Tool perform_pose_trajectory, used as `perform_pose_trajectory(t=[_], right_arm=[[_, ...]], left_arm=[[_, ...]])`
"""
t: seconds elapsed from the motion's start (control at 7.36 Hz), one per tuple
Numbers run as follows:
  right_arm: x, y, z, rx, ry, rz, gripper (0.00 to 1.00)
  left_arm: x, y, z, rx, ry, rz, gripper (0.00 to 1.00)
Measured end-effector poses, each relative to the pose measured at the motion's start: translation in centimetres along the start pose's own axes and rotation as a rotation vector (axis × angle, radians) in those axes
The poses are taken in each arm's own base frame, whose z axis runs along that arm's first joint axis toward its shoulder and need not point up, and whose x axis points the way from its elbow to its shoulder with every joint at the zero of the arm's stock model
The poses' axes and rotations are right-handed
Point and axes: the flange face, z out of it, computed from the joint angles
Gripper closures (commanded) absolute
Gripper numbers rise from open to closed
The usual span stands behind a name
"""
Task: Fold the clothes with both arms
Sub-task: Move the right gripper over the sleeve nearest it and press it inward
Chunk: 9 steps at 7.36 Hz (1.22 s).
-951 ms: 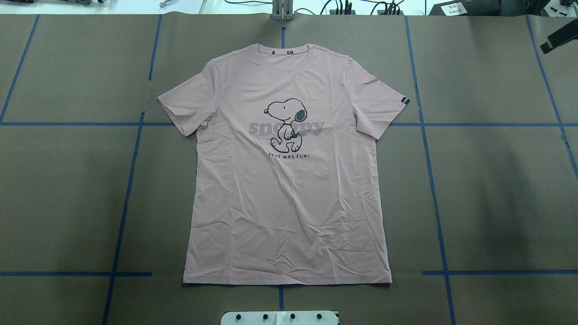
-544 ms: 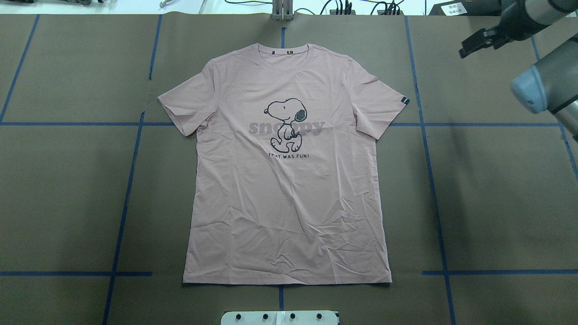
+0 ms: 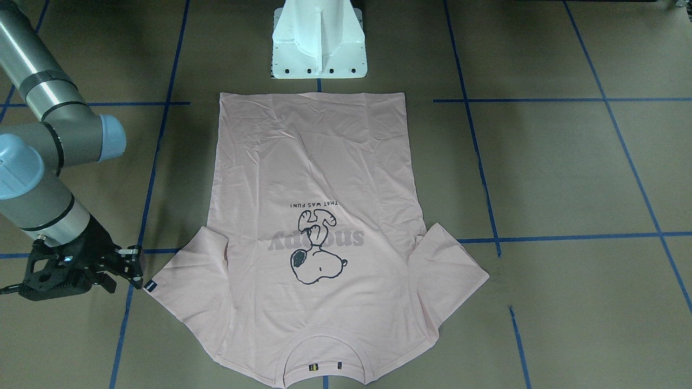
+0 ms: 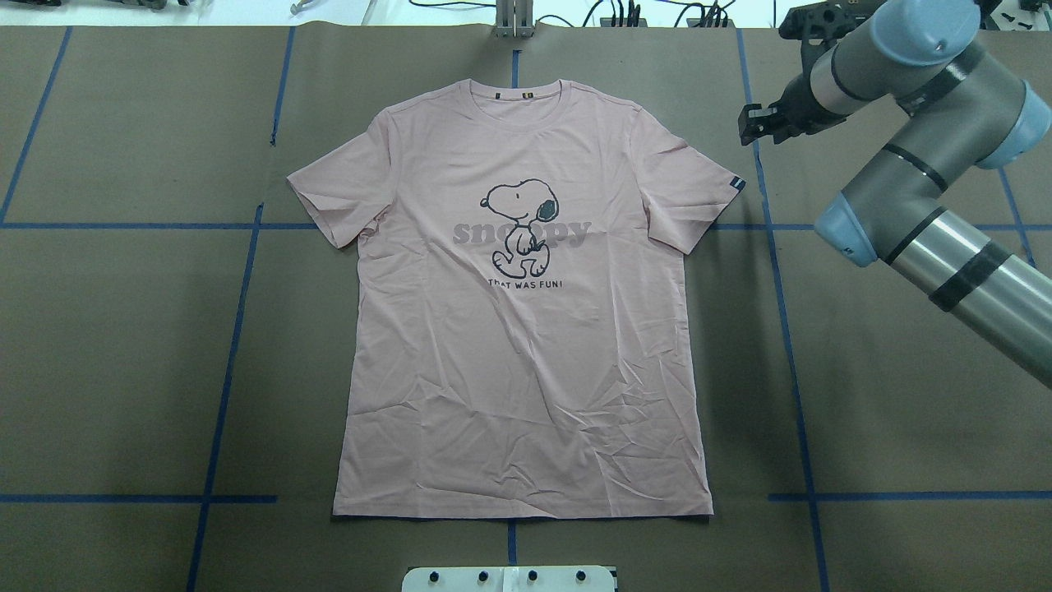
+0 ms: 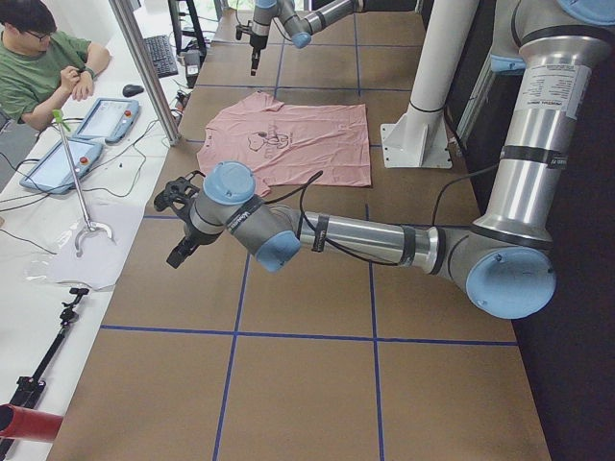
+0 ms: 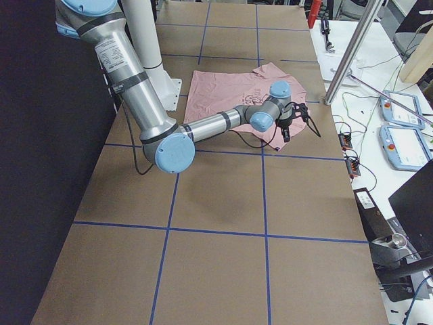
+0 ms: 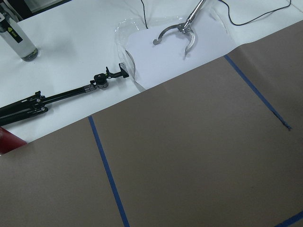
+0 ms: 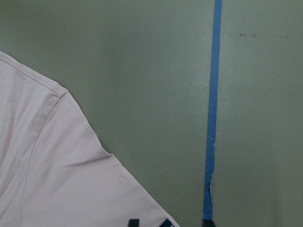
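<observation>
The pale pink T-shirt (image 4: 526, 345) lies flat and face up on the brown table, collar at the far edge; it also shows in the front view (image 3: 313, 162). Its black sleeve tag (image 4: 737, 184) is on the sleeve at the robot's right. My right gripper (image 4: 749, 131) hovers just beyond that sleeve, a little apart from it, and looks open and empty in the front view (image 3: 135, 266). The right wrist view shows the sleeve edge (image 8: 47, 179). My left gripper (image 5: 177, 252) shows only in the exterior left view, far off the shirt; I cannot tell whether it is open.
The white pedestal (image 3: 319, 38) stands at the shirt's hem side. Blue tape lines (image 4: 781, 329) cross the brown paper. Beyond the far table edge a white bench holds pendants (image 5: 106, 115), a tripod (image 7: 61, 94) and cables; an operator (image 5: 38, 62) sits there.
My right arm has swung in from the upper right corner toward the tagged sleeve. The shirt has not moved.
</observation>
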Motion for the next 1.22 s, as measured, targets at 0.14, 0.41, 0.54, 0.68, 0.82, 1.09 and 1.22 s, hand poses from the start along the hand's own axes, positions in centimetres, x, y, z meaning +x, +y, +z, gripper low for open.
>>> perform_pose_trajectory(t=[0.14, 0.41, 0.54, 0.68, 0.82, 1.09, 1.22], right_arm=[[-1.1, 1.2, 1.7, 0.004, 0.017, 0.007, 0.51], [-1.6, 2.5, 3.9, 0.006, 0.04, 0.007, 0.51], [-1.4, 2.7, 4.5, 0.007, 0.054, 0.008, 0.51], [-1.1, 2.7, 5.0, 0.006, 0.064, 0.01, 0.51], [-0.9, 2.8, 5.3, 0.004, 0.071, 0.012, 0.52], [-0.8, 3.1, 5.9, 0.002, 0.082, 0.01, 0.52], [-0.9, 3.3, 6.2, 0.003, 0.085, 0.007, 0.52]], left_arm=[[0.0, 0.0, 0.0, 0.001, 0.0, 0.001, 0.0], [0.0, 0.0, 0.0, 0.003, 0.0, 0.002, 0.0], [0.1, 0.0, -0.1, 0.003, 0.0, 0.003, 0.0], [0.1, 0.0, -0.1, 0.003, 0.0, 0.004, 0.0], [0.1, 0.1, -0.1, 0.002, 0.0, 0.004, 0.0], [0.1, 0.3, -0.1, 0.001, 0.0, 0.005, 0.0], [0.1, 0.3, -0.1, 0.002, 0.0, 0.007, 0.0]])
